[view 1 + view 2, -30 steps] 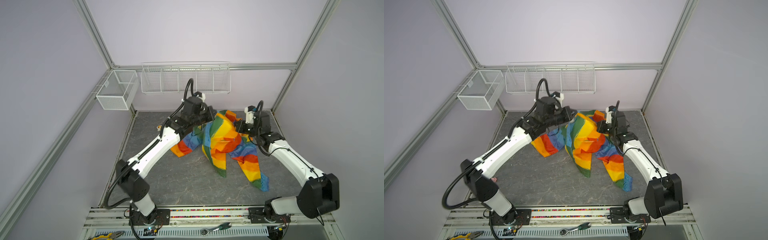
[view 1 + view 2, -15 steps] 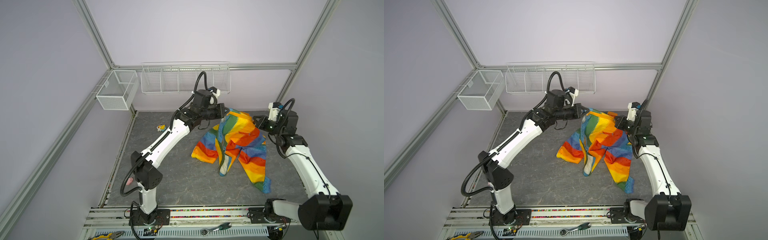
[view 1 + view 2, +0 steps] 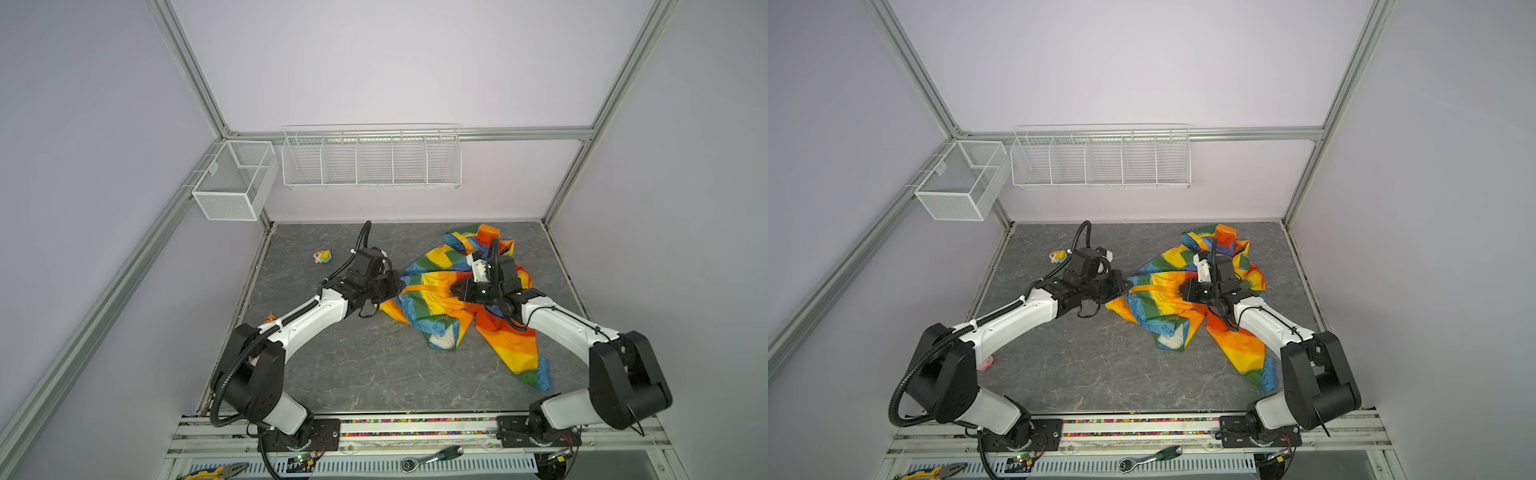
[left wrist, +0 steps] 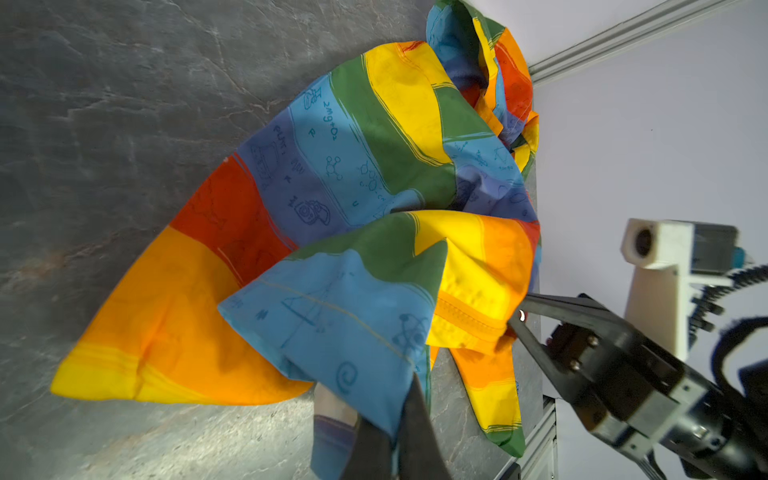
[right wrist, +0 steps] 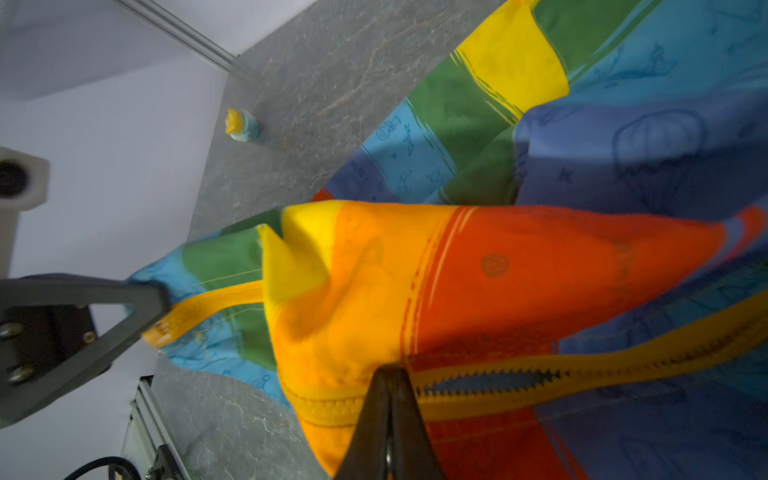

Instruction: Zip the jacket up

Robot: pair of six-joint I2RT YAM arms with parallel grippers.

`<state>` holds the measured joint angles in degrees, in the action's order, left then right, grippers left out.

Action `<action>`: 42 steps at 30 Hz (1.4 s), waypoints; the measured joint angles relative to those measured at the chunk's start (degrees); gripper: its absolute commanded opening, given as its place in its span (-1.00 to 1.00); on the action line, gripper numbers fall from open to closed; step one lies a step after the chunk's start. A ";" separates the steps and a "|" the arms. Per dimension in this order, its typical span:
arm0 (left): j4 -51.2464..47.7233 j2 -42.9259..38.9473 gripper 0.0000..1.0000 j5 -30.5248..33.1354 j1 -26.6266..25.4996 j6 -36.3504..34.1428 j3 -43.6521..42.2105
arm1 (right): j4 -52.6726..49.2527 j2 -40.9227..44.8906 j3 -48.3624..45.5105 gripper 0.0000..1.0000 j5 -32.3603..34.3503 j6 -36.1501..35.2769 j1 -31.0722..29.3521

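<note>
Across the right half of the grey table (image 3: 332, 374): the jacket (image 3: 432, 307), crumpled, hood end bunched toward the back wall, 1 sleeve-like strip trailing toward the near rail. In both top views, a short span drawn taut between 2 grips, seemingly raised off the surface.

Left gripper (image 3: 398, 291): fingers pressed together on a blue hem corner, right at the end of the orange-yellow zipper tape (image 5: 216, 303). Right gripper (image 3: 1183, 289): fingers pinched shut on the zipper edge further along, beside an orange panel.

Biggest danger, judging from here: too hard a pull apart, thin fabric sliding out of 1 pinch, whole garment collapsing into a heap. Next: loose folds draped near the zipper line, likely to snag in the teeth during any slide. Next: a gap between teeth (image 5: 486, 382) in the right wrist view, seemingly mis-meshed, liable to jam or split. Slider not identifiable anywhere, so possibly a grip on plain tape rather than the pull. Least: small yellow-and-blue toy (image 3: 322, 256), well apart to the left, only at risk from a wide left-arm sweep.
</note>
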<state>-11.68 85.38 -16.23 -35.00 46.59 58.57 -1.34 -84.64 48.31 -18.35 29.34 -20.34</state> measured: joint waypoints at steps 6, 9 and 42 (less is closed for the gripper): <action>0.11 -8.68 -1.00 2.43 0.17 0.09 -5.35 | -1.46 -4.57 3.58 -0.87 5.60 -0.94 -0.15; -0.48 -12.00 -1.00 3.78 1.38 0.07 -7.80 | -1.79 -5.18 6.73 -0.87 7.39 -1.57 -0.17; -4.72 -23.21 -1.00 9.57 9.22 -1.25 -19.19 | -20.46 -33.24 34.82 0.26 10.82 -1.36 21.35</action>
<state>-16.40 62.17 -6.66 -25.78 45.34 39.38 -21.80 -117.89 83.13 -7.53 27.99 1.02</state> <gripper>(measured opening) 0.047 0.685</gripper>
